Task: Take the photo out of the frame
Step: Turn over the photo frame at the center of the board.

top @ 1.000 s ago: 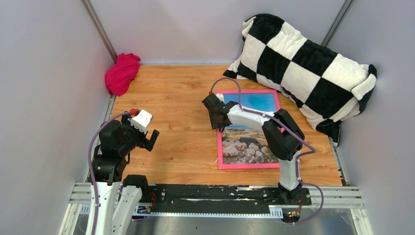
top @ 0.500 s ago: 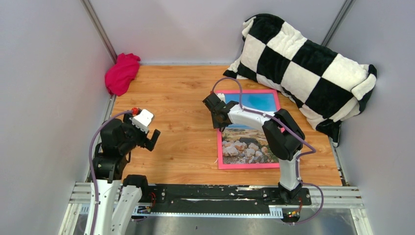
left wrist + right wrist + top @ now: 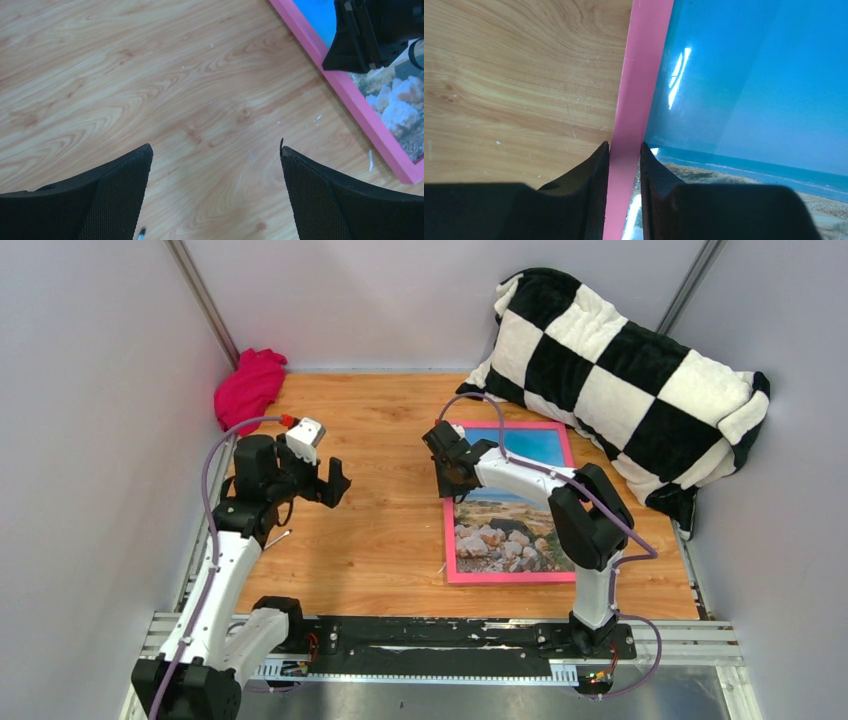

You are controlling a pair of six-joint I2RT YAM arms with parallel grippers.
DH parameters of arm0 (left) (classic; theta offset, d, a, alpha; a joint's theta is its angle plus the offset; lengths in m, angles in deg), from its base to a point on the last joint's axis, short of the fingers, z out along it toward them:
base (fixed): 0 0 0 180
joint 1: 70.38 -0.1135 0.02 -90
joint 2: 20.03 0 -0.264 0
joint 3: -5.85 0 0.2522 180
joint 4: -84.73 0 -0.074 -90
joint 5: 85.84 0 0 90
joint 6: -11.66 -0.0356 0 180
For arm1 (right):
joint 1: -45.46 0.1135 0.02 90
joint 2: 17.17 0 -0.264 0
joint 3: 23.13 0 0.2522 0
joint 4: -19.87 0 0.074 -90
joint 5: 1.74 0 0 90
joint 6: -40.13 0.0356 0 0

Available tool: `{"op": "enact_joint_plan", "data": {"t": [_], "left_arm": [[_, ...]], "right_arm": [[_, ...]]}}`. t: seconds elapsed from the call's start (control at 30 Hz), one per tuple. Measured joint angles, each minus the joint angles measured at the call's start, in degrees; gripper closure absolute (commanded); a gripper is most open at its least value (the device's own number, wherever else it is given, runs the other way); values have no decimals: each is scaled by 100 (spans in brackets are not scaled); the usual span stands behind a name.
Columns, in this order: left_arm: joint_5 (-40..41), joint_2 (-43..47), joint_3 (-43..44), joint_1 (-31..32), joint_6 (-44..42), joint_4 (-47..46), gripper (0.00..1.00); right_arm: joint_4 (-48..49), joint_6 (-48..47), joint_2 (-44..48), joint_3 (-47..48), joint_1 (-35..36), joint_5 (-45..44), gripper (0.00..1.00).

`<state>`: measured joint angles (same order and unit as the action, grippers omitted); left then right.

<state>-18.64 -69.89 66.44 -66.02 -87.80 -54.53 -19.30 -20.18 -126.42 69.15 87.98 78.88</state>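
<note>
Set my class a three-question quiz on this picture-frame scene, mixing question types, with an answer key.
1. True or false: the left gripper hangs open over the bare table.
2. The right gripper is shut on: A) the frame, at its pink border; B) the left gripper; C) nothing.
3. Where is the photo?
Key: 1 true; 2 A; 3 inside the frame.

A thin, bright pink frame [image 3: 505, 578] lies flat and face up on the right side of the wooden tabletop [image 3: 380, 530], long sides running near to far, with the photo [image 3: 500, 540] of blue sky, sea and pale rocky shore seated inside it.
</note>
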Motion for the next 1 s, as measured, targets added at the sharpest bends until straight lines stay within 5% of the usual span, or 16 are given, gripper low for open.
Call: {"op": "enact_joint_plan", "data": {"t": [0.53,1.0], "left_arm": [[-315,-3287,1078,846,1871,-2061,0],[-1086,-5501,2367,1233,3381,-2533,0]], "right_arm": [[-57,-219,651,243,-116,697,100],[-28,-431,975,245,-118,1163,100]]}}
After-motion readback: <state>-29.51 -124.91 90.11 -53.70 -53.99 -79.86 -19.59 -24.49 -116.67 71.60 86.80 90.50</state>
